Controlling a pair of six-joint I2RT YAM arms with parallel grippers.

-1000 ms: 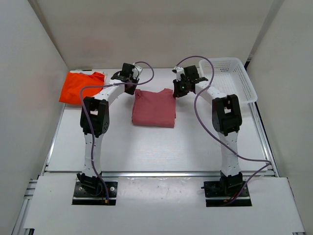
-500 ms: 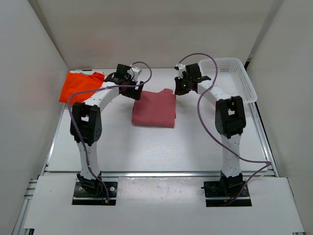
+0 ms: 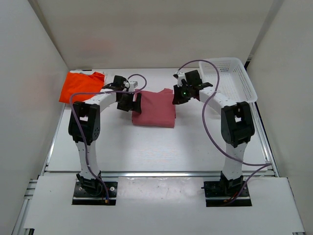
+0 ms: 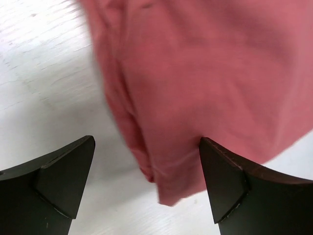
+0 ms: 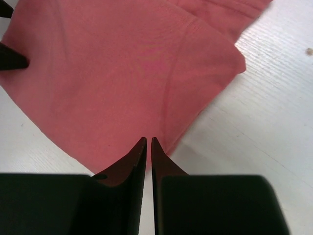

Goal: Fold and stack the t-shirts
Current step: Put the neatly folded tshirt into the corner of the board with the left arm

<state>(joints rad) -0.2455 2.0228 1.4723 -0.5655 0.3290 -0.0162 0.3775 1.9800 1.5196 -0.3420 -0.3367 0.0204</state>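
White worktop (image 3: 146,147) with a faint wood-grain surface, enclosed by pale walls. Pinkish-red t-shirt (image 3: 154,108), folded, lies flat near its middle. Orange t-shirt (image 3: 80,86) lies to the far left of the red one, at the rear corner. White mesh basket (image 3: 234,81) rests to the far right of it.

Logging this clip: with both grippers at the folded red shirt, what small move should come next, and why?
Probably close the left gripper on the pinkish-red shirt's left edge to tidy it where it lies. Its jaws stand wide, straddling that folded edge, nothing held. The right gripper is nearly shut over the opposite edge, apparently gripping nothing.
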